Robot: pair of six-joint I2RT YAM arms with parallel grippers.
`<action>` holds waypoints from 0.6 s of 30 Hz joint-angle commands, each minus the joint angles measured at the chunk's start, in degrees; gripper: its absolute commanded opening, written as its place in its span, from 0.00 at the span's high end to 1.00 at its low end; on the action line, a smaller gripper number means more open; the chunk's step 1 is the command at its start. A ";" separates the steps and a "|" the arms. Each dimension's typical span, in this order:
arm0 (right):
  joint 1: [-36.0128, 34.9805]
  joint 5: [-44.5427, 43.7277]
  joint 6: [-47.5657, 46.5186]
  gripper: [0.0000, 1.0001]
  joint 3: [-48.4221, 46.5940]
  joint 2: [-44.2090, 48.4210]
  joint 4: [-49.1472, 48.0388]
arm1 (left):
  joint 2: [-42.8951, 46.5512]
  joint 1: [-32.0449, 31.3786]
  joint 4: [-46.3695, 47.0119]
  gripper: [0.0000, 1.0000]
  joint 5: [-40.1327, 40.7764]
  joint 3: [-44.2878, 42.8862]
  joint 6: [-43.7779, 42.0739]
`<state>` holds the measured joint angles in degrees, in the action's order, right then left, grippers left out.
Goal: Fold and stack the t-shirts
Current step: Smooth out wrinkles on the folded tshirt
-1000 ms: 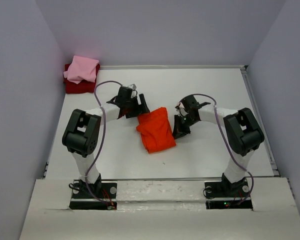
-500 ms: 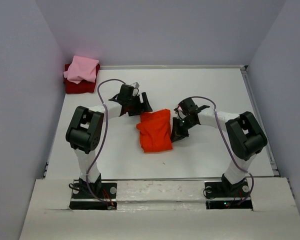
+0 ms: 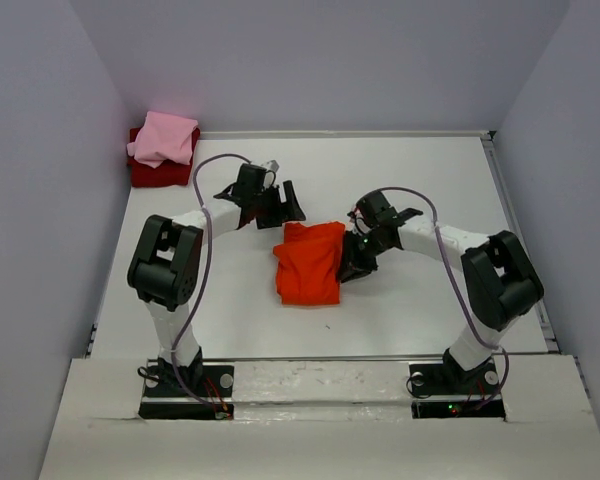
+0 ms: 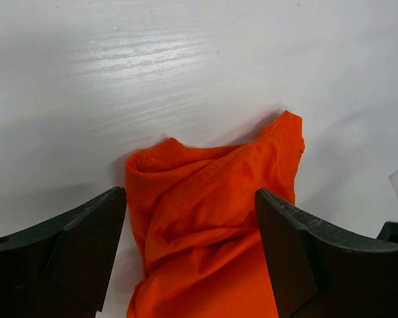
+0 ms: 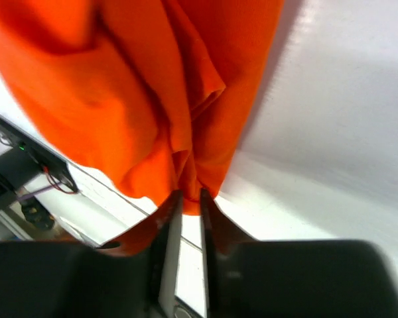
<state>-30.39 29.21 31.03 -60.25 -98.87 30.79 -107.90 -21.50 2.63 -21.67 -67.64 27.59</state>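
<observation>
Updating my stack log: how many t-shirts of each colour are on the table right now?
orange-red t-shirt: 1
light pink t-shirt: 1
dark red t-shirt: 1
Total: 3

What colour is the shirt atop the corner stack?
Top shirt: light pink, best in top external view.

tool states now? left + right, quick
Left tool: open, holding nothing.
Right tool: nearly shut, tips parting, just letting go of the edge of the orange shirt.
</observation>
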 commanded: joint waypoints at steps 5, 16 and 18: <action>10.08 3.46 -5.96 0.54 -5.13 8.34 2.35 | 18.14 5.75 -5.62 0.11 -4.86 6.35 -0.88; 10.70 13.68 -7.91 0.49 -7.78 0.97 -6.79 | 33.45 7.35 10.54 0.12 -16.91 31.50 11.33; 10.70 13.85 -8.17 0.49 -8.30 0.00 -7.40 | 34.42 7.43 14.65 0.13 -18.13 36.23 12.57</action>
<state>-19.49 40.03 24.14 -67.09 -97.23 27.81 -76.29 -13.91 8.45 -34.44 -37.80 35.38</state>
